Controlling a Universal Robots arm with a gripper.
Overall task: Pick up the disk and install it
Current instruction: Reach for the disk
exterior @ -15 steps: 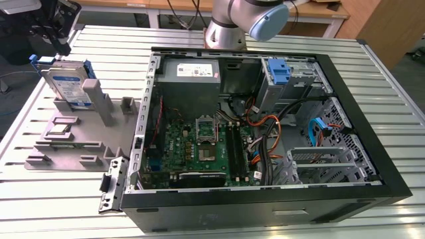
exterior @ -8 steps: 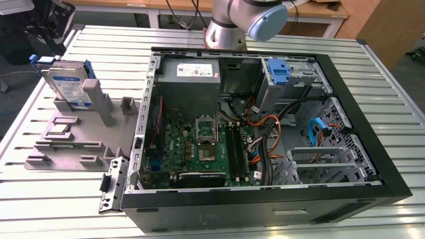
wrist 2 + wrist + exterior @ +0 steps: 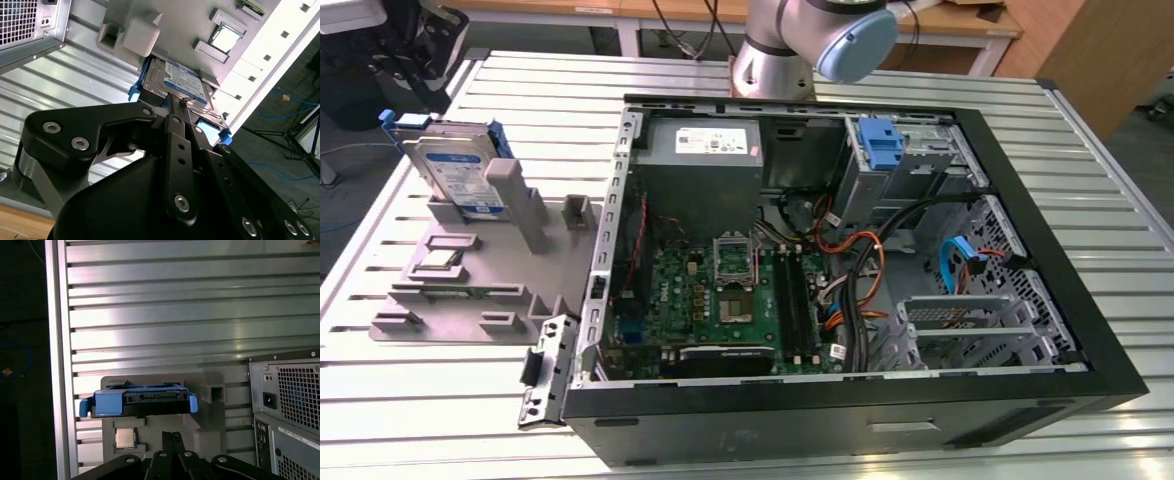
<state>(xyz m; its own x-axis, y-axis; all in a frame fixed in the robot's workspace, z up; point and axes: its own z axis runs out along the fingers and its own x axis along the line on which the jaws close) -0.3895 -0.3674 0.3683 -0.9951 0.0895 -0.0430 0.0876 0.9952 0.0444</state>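
While the flat silver hard disk in its blue plastic carrier (image 3: 454,170) stands on edge at the exterior view's left, slotted upright into a grey moulded holder (image 3: 467,275), nothing grips it. A small square silver processor (image 3: 440,262) lies flat on that holder near the disk, and the holder rests on the slatted aluminium table (image 3: 440,400). Further toward the exterior view's right sits the open black tower computer case (image 3: 854,425), its motherboard exposed. A bare blue plastic bracket (image 3: 881,140) stands in the drive bay at the case's far corner. The pale grey robot arm (image 3: 814,40) rises behind the case.

In both wrist views the black two-fingered gripper (image 3: 176,101) hangs over the holder. Its fingers are drawn together with nothing between them, as far as the steep angle lets me judge. The disk lies ahead of the fingertips, clearly apart from them, with its narrow upper edge turned toward the gripper. Its long axis runs across the line the fingers point along. By my reading the task stands at its start: the disk is untouched and not yet in the case.
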